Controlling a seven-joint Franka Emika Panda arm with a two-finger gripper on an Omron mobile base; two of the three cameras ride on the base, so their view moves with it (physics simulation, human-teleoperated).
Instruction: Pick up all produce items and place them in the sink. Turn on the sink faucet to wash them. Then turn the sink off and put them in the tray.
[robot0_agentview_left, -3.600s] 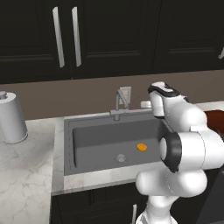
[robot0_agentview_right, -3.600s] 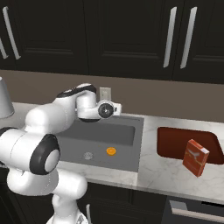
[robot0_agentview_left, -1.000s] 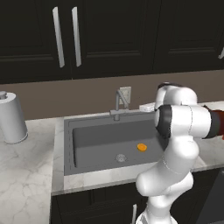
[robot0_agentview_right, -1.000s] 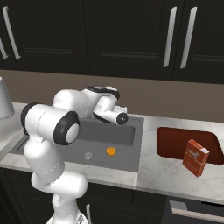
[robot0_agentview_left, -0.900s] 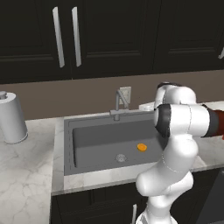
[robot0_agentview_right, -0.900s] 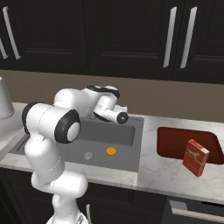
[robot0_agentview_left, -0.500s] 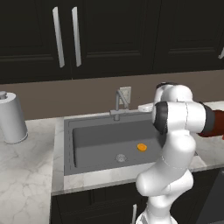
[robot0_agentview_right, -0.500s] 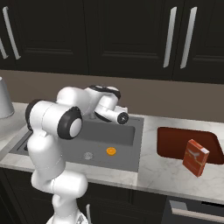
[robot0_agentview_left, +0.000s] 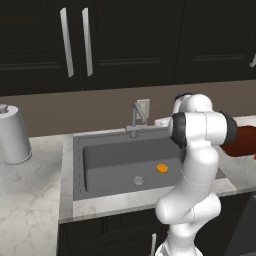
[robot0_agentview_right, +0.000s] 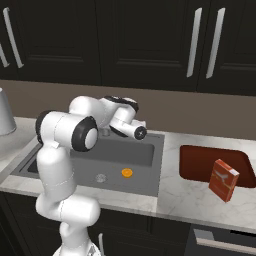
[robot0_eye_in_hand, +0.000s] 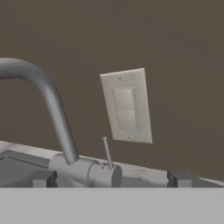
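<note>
A small orange produce item (robot0_agentview_left: 161, 168) (robot0_agentview_right: 127, 173) lies on the floor of the dark grey sink (robot0_agentview_left: 70, 170) (robot0_agentview_right: 150, 187), to the right of the round drain (robot0_agentview_left: 137, 180). The slim grey sink faucet (robot0_agentview_left: 136, 117) stands at the back rim. In the hand view the faucet (robot0_eye_in_hand: 59, 118) is close ahead, with its thin lever (robot0_eye_in_hand: 106, 152) upright. My gripper (robot0_eye_in_hand: 112, 178) is open, its fingertips (robot0_eye_in_hand: 43, 178) wide apart on either side of the faucet base, holding nothing. The dark red tray (robot0_agentview_right: 200, 162) (robot0_agentview_left: 242, 142) sits on the counter right of the sink.
A white outlet plate (robot0_eye_in_hand: 126, 106) is on the brown wall behind the faucet. A red box (robot0_agentview_right: 223, 180) stands on the counter in front of the tray. A grey canister (robot0_agentview_left: 14, 134) stands on the marble counter at the far left. Dark cabinets hang above.
The hand has crept a little closer to the faucet at the back of the sink. The jaws have stayed open and the orange piece has not moved.
</note>
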